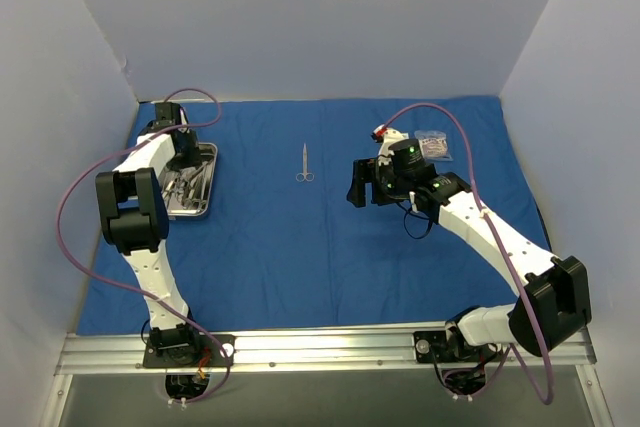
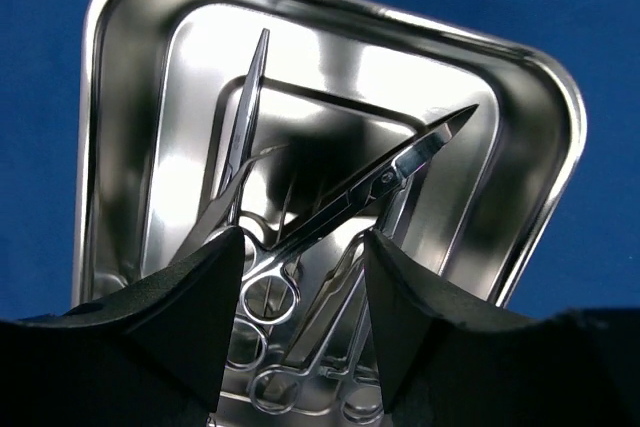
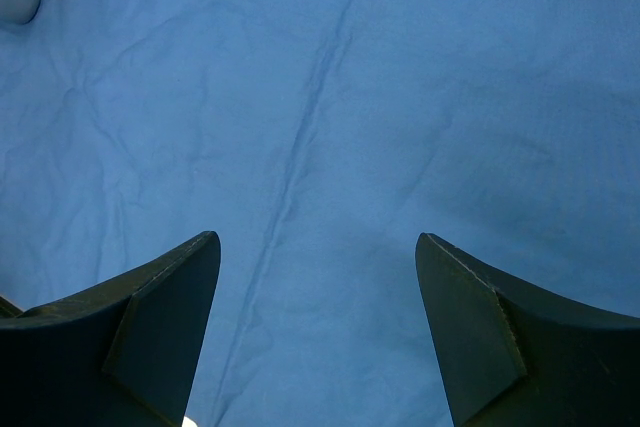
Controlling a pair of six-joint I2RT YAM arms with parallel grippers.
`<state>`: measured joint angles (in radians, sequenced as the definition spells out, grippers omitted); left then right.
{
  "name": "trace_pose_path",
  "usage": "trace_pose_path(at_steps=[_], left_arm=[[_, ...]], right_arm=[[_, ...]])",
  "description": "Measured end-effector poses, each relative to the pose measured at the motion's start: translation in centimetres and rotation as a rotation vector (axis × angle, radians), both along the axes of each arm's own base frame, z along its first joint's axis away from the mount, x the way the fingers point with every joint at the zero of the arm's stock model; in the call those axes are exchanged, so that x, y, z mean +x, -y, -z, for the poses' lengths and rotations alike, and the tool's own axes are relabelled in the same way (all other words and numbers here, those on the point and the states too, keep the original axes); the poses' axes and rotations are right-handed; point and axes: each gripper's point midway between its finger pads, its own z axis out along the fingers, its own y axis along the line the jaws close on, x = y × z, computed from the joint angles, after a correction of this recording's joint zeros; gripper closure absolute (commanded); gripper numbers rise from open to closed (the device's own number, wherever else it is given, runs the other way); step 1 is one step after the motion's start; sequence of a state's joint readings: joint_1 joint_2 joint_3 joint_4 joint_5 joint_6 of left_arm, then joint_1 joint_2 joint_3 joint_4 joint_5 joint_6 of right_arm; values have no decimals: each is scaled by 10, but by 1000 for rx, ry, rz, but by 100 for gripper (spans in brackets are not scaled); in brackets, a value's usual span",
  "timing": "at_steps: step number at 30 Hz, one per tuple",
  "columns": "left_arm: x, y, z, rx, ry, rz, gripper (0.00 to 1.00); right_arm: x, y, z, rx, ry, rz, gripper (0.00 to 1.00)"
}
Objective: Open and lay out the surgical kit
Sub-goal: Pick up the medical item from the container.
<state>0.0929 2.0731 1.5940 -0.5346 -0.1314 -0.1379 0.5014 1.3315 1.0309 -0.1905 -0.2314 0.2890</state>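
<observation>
The left hand (image 2: 300,332) hangs over the steel tray (image 2: 125,77), its fingers moderately apart and holding nothing. Directly beneath and between them lie the ring handles (image 2: 268,299) of the clamps (image 2: 380,185) piled in the tray, with the tips pointing away from the hand. The right hand (image 3: 318,247) is spread wide and empty above the bare cloth wrap (image 3: 330,127), which lies flat across the tabletop. One laid-out clamp (image 1: 305,163) rests ahead of this hand, well apart from it, and the packets (image 1: 432,145) sit behind its wrist.

The clamps look like stiff, polished steel, so probably light but slippery. They lie crossed over one another, so lifting one could drag or snag its neighbours. The likeliest hold is across the shanks just ahead of the rings, on whichever clamp lies uppermost. The tray is shallow and may slide on the soft cloth if nudged.
</observation>
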Motion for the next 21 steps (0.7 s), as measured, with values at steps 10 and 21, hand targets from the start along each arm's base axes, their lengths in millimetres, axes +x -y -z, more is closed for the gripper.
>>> trace_pose_path(at_steps=[10, 21], left_arm=[[15, 10, -6, 36, 23, 271, 41], [21, 21, 19, 9, -41, 437, 59]], right_arm=[[-2, -4, 2, -2, -5, -4, 25], [3, -13, 2, -6, -15, -17, 25]])
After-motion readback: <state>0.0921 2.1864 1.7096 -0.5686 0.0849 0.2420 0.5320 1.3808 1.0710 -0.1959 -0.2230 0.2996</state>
